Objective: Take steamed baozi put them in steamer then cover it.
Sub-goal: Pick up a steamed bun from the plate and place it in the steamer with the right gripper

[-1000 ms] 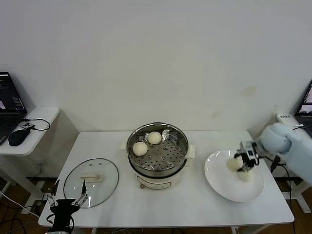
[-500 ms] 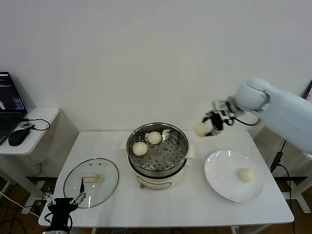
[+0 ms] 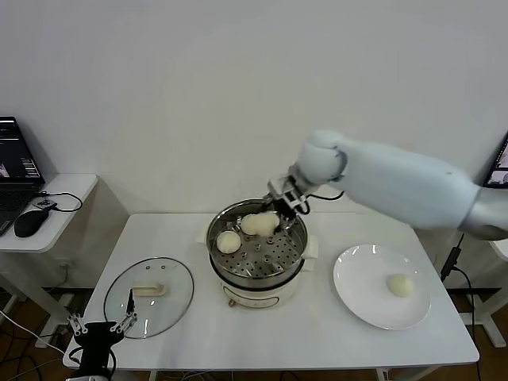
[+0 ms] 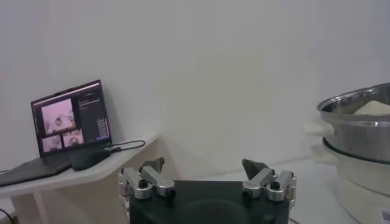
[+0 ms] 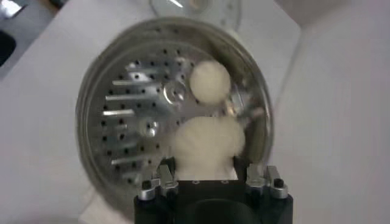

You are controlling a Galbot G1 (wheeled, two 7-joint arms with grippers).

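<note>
The steamer (image 3: pixel 258 279) stands mid-table on its white base. My right gripper (image 3: pixel 275 214) is shut on a baozi (image 3: pixel 257 225) and holds it just over the back of the perforated tray. In the right wrist view the held baozi (image 5: pixel 207 141) sits between the gripper's (image 5: pixel 209 165) fingers, with a loose baozi (image 5: pixel 210 82) on the tray (image 5: pixel 131 115) beyond it. Another baozi (image 3: pixel 228 241) lies at the tray's left. One baozi (image 3: pixel 399 284) lies on the white plate (image 3: pixel 357 294). The glass cover (image 3: pixel 171 305) lies flat on the table's left. My left gripper (image 3: pixel 101 327) is open and idle at the front left.
A side table (image 3: pixel 55 214) with a laptop (image 3: pixel 14 171) and mouse stands at the far left. The left wrist view shows my left gripper (image 4: pixel 203 165), the laptop (image 4: pixel 70 119) and the steamer's side (image 4: pixel 359 125). A wall is close behind the table.
My right gripper has lifted a baozi off the plate and carried it up and left to over the steamer. The left arm has barely moved.
</note>
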